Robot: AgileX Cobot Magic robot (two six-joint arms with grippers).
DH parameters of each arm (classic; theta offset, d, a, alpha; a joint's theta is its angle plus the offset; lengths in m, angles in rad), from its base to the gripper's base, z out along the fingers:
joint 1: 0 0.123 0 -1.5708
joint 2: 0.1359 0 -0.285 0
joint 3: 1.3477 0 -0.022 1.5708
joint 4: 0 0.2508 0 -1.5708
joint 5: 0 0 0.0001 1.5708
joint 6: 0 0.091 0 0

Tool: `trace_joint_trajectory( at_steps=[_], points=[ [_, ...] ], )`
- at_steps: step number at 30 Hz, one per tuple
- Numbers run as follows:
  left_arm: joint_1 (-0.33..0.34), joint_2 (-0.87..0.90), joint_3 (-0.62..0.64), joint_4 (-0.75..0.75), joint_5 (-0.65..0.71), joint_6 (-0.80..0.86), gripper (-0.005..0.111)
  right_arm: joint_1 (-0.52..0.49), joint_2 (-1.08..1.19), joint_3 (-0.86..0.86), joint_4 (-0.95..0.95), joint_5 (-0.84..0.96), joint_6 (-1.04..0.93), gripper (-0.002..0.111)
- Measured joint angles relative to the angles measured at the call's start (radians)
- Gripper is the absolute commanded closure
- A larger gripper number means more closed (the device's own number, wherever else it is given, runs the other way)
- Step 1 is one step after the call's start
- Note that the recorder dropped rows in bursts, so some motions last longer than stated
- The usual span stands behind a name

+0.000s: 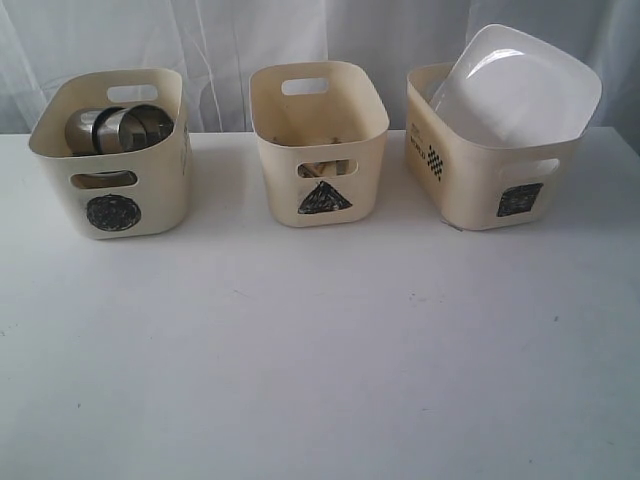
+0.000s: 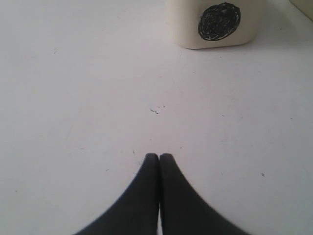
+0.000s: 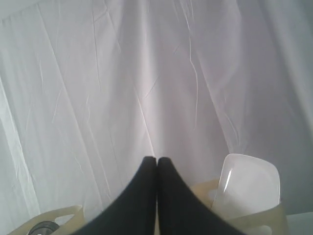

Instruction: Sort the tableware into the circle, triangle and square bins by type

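Three cream bins stand in a row at the back of the white table. The circle bin (image 1: 112, 150) on the left holds shiny steel bowls (image 1: 122, 128). In the triangle bin (image 1: 318, 140) in the middle, something wooden shows through the handle hole. The square bin (image 1: 490, 150) on the right holds a large white plate (image 1: 515, 85) leaning upright out of its top. My left gripper (image 2: 159, 155) is shut and empty, low over bare table in front of the circle bin (image 2: 215, 22). My right gripper (image 3: 157, 159) is shut and empty, raised, facing the curtain above the bins, with the plate (image 3: 249, 186) beside it. Neither gripper shows in the exterior view.
A white curtain (image 1: 320, 40) hangs right behind the bins. The white table (image 1: 320, 350) stretches wide in front of them.
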Motion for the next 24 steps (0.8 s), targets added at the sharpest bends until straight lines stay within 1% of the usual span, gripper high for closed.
trace_joint_trajectory(
  at_steps=[5,8,11,15,17,20,24],
  points=[
    [0.000,0.000,0.000,0.000,0.000,0.000,0.107,0.000,0.000,0.004,0.000,0.015,-0.006,0.108],
    [0.000,0.000,0.000,0.000,0.000,0.000,0.107,0.000,0.000,0.009,0.000,0.033,-0.068,0.108],
    [0.000,0.000,0.000,0.000,0.000,0.000,0.107,0.000,0.000,0.027,0.000,0.101,-0.132,0.108],
    [0.000,0.000,0.000,0.000,0.000,0.000,0.107,-0.003,0.000,0.070,0.000,0.199,-0.159,0.108],
    [0.000,0.000,0.000,0.000,0.000,0.000,0.107,-0.027,0.000,0.074,-0.033,0.273,-0.173,0.108],
    [0.000,0.000,0.000,0.000,0.000,0.000,0.107,-0.109,0.000,0.074,-0.142,0.368,-0.146,0.108],
    [0.000,0.000,0.000,0.000,0.000,0.000,0.107,-0.234,-0.001,0.074,-0.293,0.514,0.019,0.108]
  ],
)
